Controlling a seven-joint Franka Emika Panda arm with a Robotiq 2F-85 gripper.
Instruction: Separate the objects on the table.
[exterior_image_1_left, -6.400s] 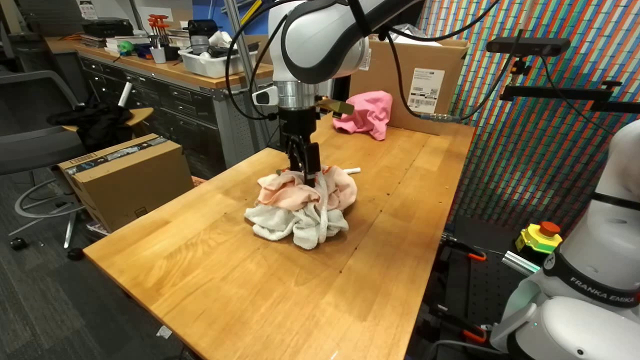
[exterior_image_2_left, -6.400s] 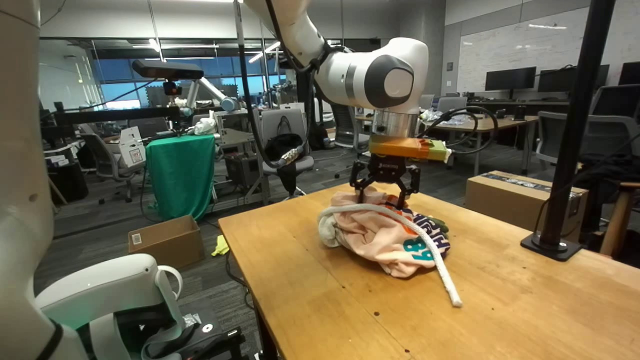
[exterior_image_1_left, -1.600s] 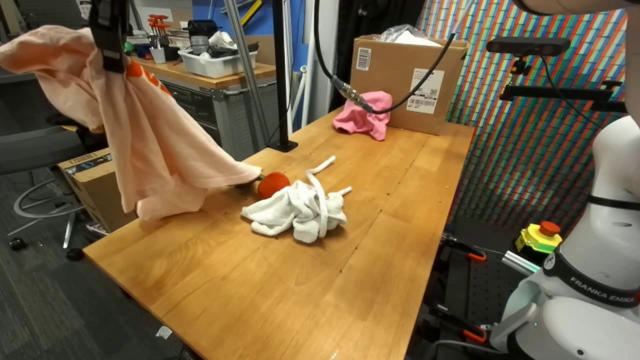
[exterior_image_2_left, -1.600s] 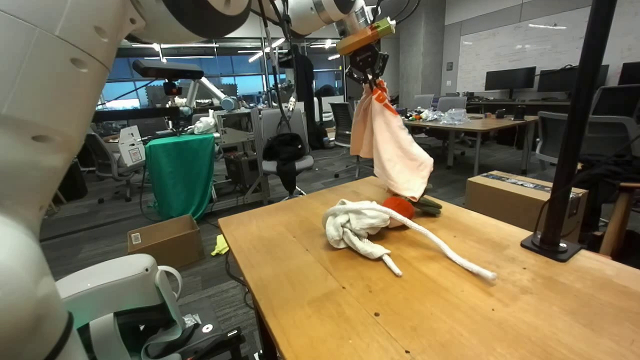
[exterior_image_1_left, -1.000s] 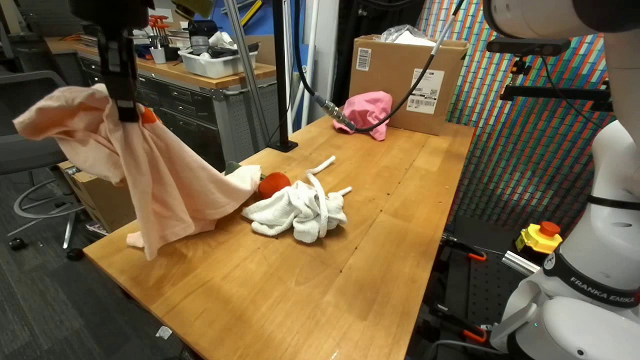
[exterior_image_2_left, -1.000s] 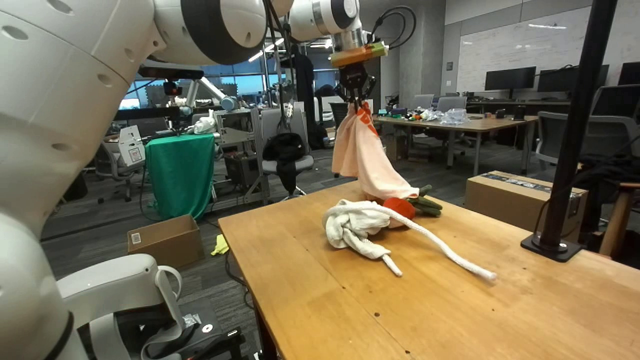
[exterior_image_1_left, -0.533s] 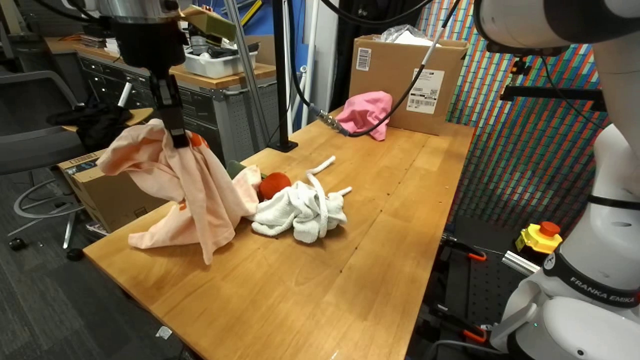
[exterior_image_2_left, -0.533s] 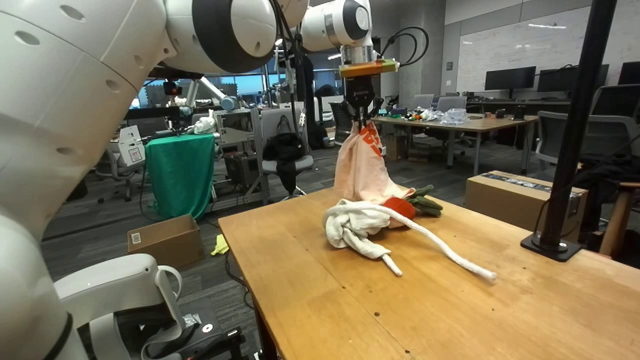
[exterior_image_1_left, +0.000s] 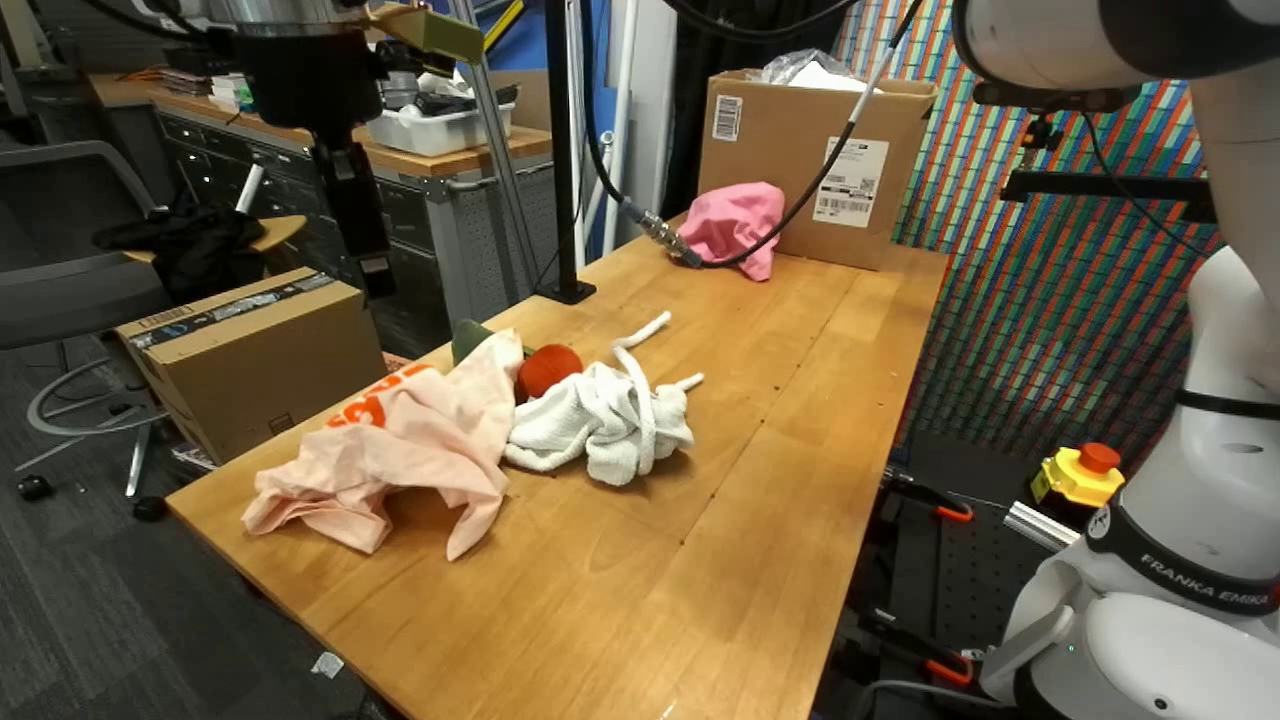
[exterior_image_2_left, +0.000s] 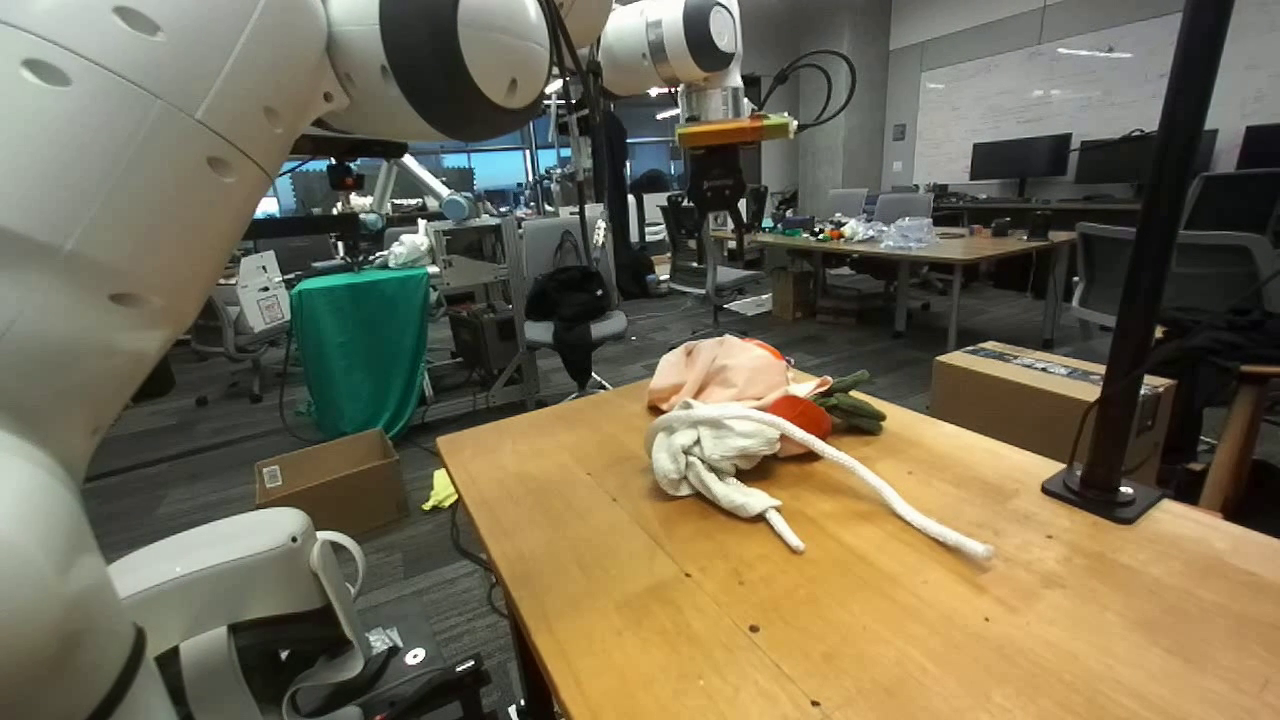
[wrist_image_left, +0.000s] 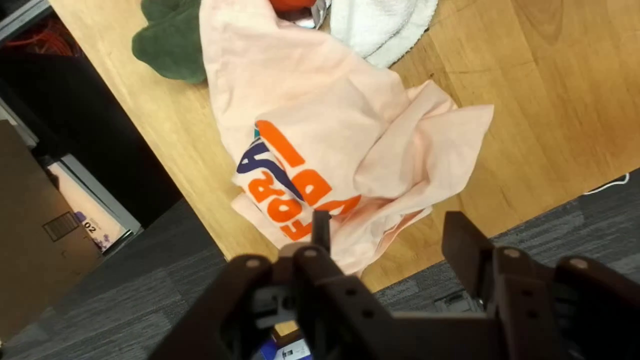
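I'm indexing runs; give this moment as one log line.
gripper: open, above peach cloth; rope: across white cloth; red item: beside white cloth; separation: seems incomplete

In an exterior view we log a wood-topped drawer bench directly behind the fingers, a grey office chair to their left on dark grey carpet, a multicoloured backdrop well to their right. In an exterior view, far beyond the fingers, we note blue-tinted windows to their left — whiteboard and dark monitors to their right — grey wall between.
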